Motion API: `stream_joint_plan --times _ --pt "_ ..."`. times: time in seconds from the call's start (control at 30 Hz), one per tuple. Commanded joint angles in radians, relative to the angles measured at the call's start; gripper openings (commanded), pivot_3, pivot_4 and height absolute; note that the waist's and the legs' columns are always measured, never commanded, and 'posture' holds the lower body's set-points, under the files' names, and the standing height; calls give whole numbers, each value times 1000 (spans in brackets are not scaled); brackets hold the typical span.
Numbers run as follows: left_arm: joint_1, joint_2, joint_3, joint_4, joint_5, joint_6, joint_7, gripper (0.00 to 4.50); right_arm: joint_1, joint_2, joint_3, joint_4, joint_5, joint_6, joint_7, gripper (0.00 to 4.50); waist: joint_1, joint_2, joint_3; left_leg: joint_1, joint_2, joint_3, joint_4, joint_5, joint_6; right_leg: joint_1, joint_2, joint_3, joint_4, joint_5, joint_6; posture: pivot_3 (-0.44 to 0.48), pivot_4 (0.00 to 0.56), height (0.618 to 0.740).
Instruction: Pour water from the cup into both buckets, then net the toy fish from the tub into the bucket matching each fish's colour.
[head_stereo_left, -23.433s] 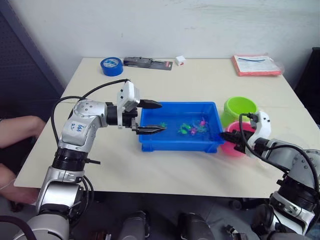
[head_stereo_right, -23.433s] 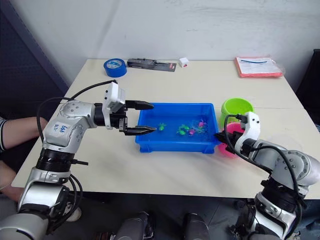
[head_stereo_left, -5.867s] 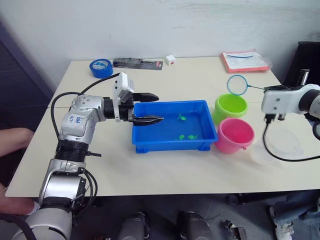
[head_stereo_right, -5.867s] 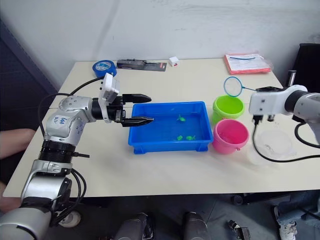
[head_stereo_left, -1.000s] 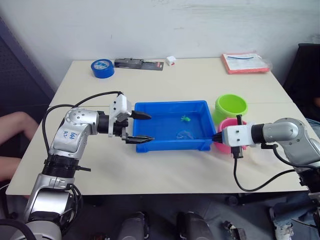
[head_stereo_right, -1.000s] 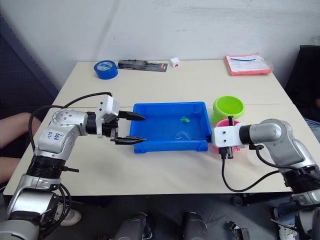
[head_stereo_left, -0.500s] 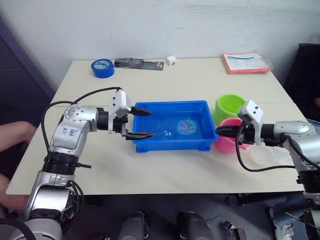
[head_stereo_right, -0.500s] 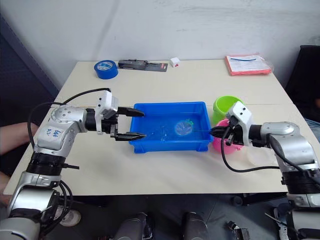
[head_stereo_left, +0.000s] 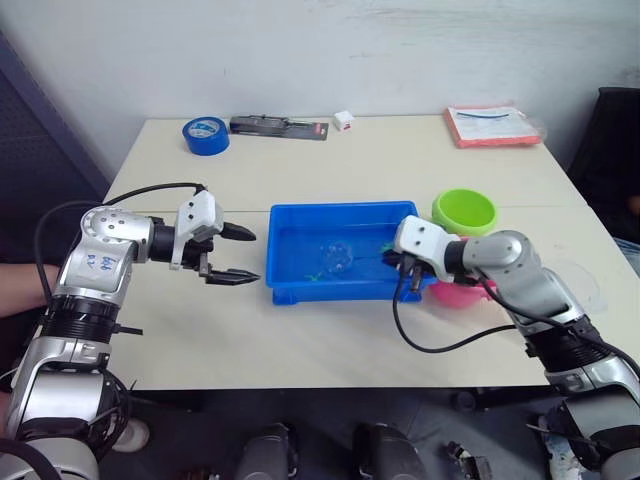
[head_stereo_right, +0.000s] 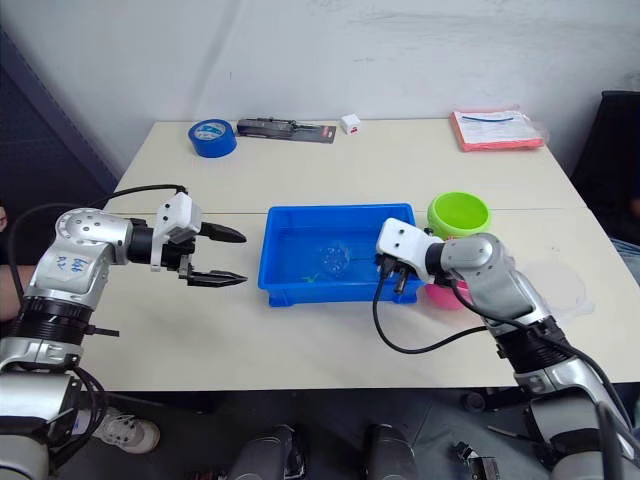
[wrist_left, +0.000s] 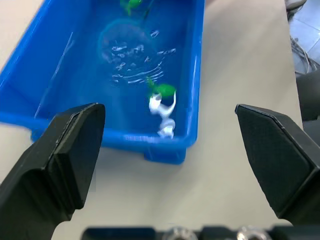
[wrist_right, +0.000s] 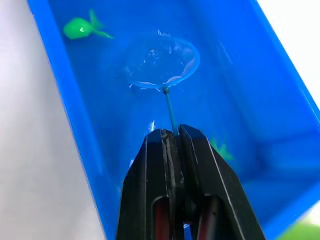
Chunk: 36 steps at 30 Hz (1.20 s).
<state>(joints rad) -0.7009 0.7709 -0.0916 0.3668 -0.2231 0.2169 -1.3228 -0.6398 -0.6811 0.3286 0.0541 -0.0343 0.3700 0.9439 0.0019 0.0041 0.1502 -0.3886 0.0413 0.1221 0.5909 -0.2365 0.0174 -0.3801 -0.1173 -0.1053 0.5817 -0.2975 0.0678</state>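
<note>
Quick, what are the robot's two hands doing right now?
Left gripper: open, holding nothing, beside the tub.
Right gripper: shut on the net, its hoop dipped in the tub.

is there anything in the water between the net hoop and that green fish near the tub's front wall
Nothing visible does. In the right wrist view the round blue-rimmed net hoop, held by the right gripper, sits in the shallow bright blue plastic tub, and only open water separates it from the tiny green toy fish.
</note>
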Motion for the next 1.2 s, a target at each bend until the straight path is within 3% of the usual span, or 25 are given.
stream_joint_plan --times 0.03,0.3,0.47,0.7,1.1,1.2 --pt "16 25 34 -58 -16 17 2 4500 -17 -2 34 -15 -45 -78 28 799 -1 0 0 0 0 0 0 0 0 1 0 0 -1 0 0 0 150 740" --pt "48 26 50 -116 -30 49 27 4500 5 58 -12 -87 84 58 96 799 -4 -1 0 1 1 0 0 0 0 3 1 0 3 3 5 0 150 740" --pt "43 21 51 -116 -35 56 33 4500 -7 167 -122 -114 213 336 15 799 -5 -1 0 1 2 0 0 0 0 2 1 0 3 2 4 0 150 740" --pt "5 -1 65 -82 -66 89 35 4500 -7 196 -260 -135 321 558 -77 799 -3 -1 -1 0 2 0 -2 0 -1 -1 0 0 1 1 -1 0 150 740" --pt "-138 -220 131 -116 -250 298 130 4500 100 30 -692 -470 550 822 -203 799 1 -1 -1 -1 2 0 -2 0 0 4 1 -1 1 4 5 0 150 740" --pt "-179 -278 134 -109 -277 323 157 4500 147 -57 -787 -506 559 832 -216 799 3 -2 0 -2 2 0 -2 0 0 4 1 -1 0 4 5 0 150 740"
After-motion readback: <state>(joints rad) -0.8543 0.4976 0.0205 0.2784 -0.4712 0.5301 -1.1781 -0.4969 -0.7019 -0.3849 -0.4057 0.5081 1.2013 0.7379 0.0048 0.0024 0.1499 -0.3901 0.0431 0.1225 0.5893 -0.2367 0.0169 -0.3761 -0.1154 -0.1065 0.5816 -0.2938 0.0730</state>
